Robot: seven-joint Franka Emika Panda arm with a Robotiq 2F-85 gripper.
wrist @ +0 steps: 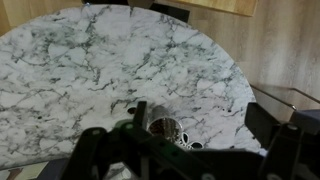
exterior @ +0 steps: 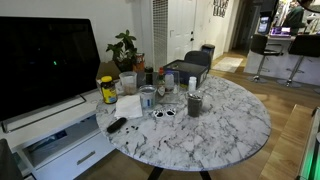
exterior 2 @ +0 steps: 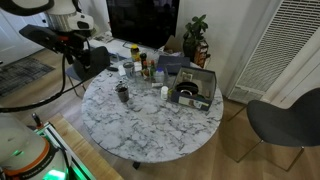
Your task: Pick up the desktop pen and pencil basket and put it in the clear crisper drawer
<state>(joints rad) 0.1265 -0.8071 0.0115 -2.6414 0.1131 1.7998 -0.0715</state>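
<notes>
Steering the pincer [wrist: 190, 142], spread wide and empty, I'd centre it over the pen basket [exterior 2: 122, 93], upright on the worktop [exterior 2: 150, 130] well apart from the crisper drawer [exterior 2: 210, 80], before closing.

Table top [exterior: 235, 130] white stone-look with grey veining, smooth, faint sheen; pen and pencil basket [exterior: 194, 103] dark, matt, mesh-like; crisper drawer [exterior 2: 210, 85] clear glossy plastic; floor [exterior: 295, 115] wood boards, satin; TV screen [exterior: 45, 55] glossy black; TV stand [exterior: 65, 140] smooth white.
</notes>
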